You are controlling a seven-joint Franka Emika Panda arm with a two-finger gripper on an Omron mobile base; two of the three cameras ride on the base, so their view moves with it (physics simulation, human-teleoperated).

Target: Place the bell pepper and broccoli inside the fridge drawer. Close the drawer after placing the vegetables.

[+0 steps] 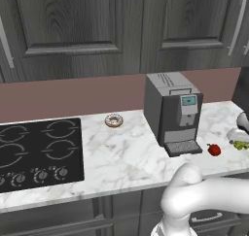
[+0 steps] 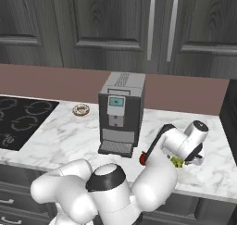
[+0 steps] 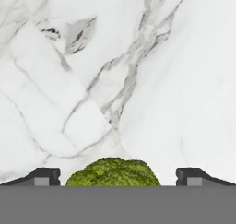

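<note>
The broccoli (image 3: 113, 172), a green bushy head, lies on the white marble counter (image 3: 138, 80) between the two dark fingertips of my gripper (image 3: 117, 178), which is open and straddles it from above. In the base views the broccoli (image 1: 240, 144) (image 2: 177, 162) sits under the white hand at the right end of the counter. The bell pepper (image 1: 214, 149), small, red and glossy, rests just left of it, to the right of the coffee machine; the arm half hides the bell pepper (image 2: 143, 159) in the right base view. The fridge drawer is out of view.
A grey coffee machine (image 1: 172, 112) stands on the counter left of the vegetables. A frosted donut (image 1: 114, 120) lies further left, and a black cooktop (image 1: 39, 152) beyond it. Dark cabinet doors (image 1: 73, 26) hang above; grey drawers with bar handles (image 1: 206, 217) run below the counter edge.
</note>
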